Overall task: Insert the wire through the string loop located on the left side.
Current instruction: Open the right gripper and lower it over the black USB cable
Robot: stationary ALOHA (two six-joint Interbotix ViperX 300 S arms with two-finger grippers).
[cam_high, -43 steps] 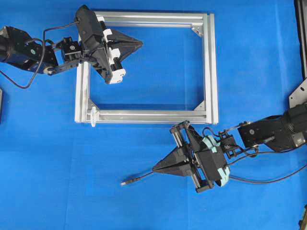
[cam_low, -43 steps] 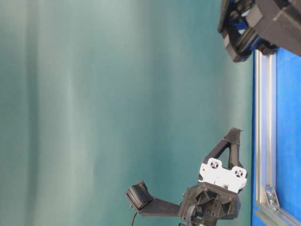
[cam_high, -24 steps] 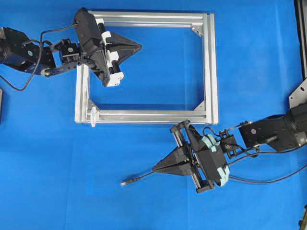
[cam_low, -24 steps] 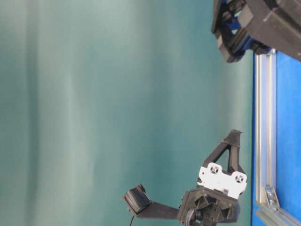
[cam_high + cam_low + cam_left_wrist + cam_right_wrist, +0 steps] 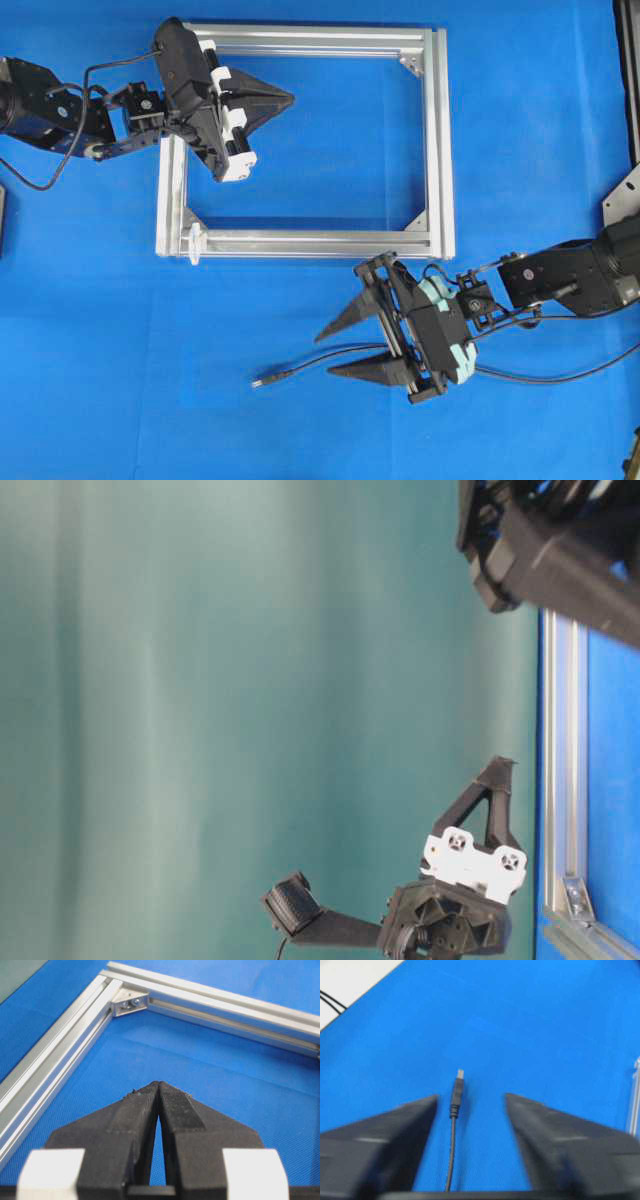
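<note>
Right claw (image 5: 337,350) stands spread wide with nothing in its grip — the wire (image 5: 300,368) lies on the blue mat (image 5: 120,380) between its two fingers, touching neither, its plug end (image 5: 456,1091) pointing out past the fingertips. Left claw (image 5: 290,98) is pressed shut and empty, hanging over the upper left part of the silver frame (image 5: 437,140). A small whitish string loop (image 5: 195,241) sits at the frame's lower left corner — well apart from the wire.
</note>
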